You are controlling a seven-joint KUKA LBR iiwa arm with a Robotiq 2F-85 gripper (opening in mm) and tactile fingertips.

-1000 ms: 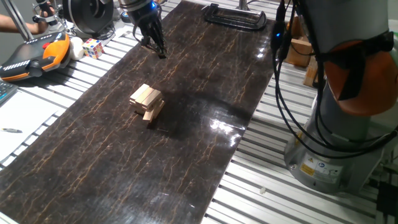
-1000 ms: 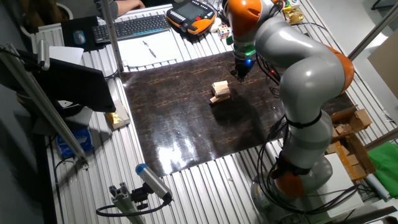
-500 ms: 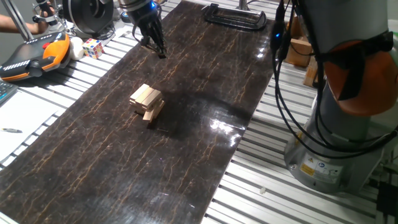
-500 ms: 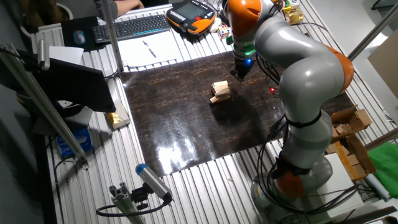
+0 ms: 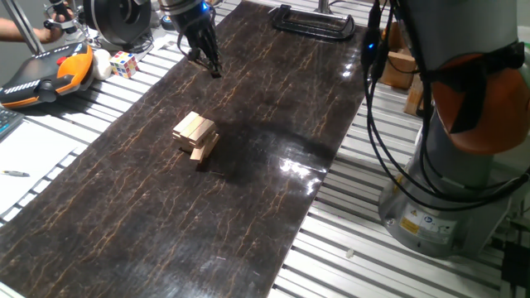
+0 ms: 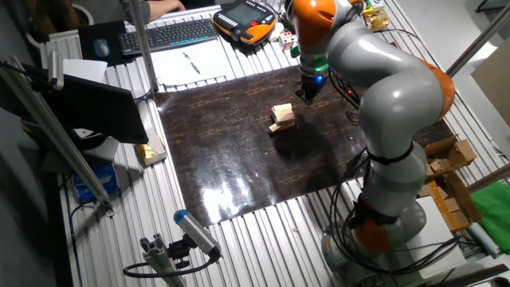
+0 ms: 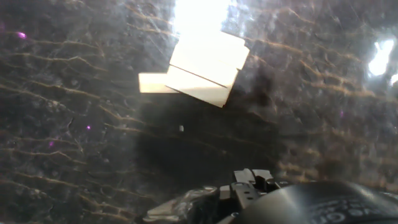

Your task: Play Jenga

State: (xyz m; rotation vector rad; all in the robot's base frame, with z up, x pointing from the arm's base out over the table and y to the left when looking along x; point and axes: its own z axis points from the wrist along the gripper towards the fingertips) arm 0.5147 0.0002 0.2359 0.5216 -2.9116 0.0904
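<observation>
The Jenga stack (image 5: 195,136) is a small low pile of pale wooden blocks in crosswise layers on the dark marbled mat (image 5: 248,215), with one lower block sticking out to the side. It also shows in the other fixed view (image 6: 282,116) and in the hand view (image 7: 202,68). My gripper (image 5: 214,69) hangs high over the mat, roughly above the stack, with its fingers together and nothing between them. It shows in the other fixed view (image 6: 309,97) and at the bottom of the hand view (image 7: 252,177).
A multicoloured puzzle cube (image 5: 124,63) and an orange teach pendant (image 5: 45,74) lie on the slatted table left of the mat. A black clamp (image 5: 313,21) sits at the mat's far end. The arm's base (image 5: 447,199) and cables stand to the right. A keyboard (image 6: 179,33) and paper lie beyond.
</observation>
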